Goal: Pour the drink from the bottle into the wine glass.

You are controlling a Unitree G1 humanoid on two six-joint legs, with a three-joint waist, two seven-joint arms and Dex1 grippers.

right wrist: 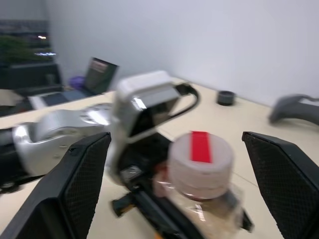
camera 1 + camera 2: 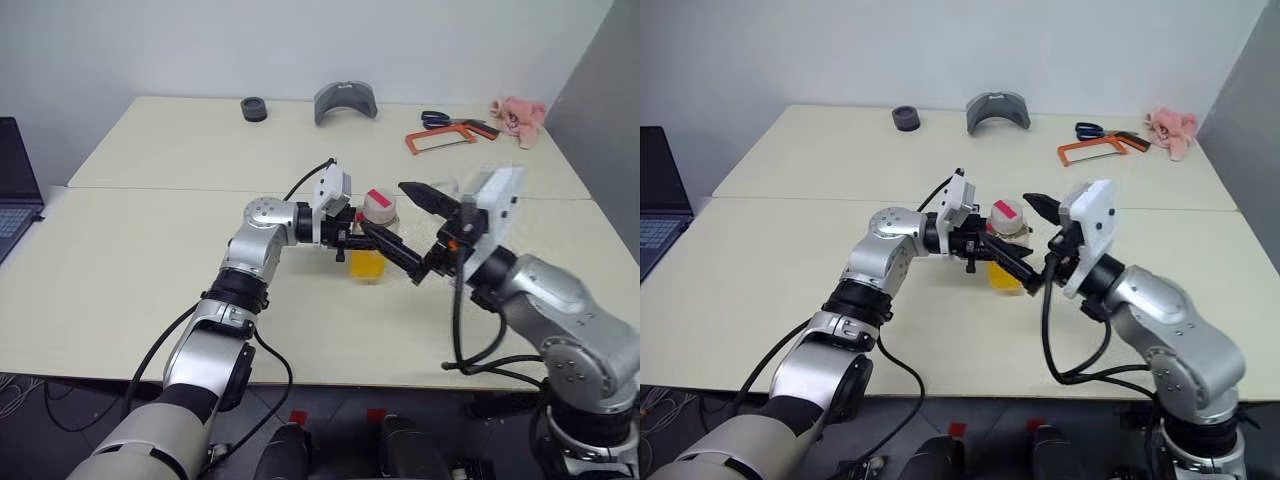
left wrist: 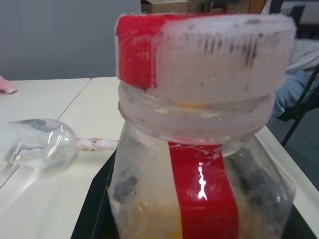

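One bottle (image 2: 372,237) pinched upright in the left tool (image 2: 362,240); right tool (image 2: 418,236) spread wide; one wine glass (image 3: 37,144) lies on its side on the worktop (image 2: 140,250).

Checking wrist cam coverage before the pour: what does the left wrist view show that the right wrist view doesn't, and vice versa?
Left wrist: the wine glass lying on its side on the table. Right wrist: the open right gripper, the left gripper clamped on the bottle, and a laptop. Both: the bottle, cap on.
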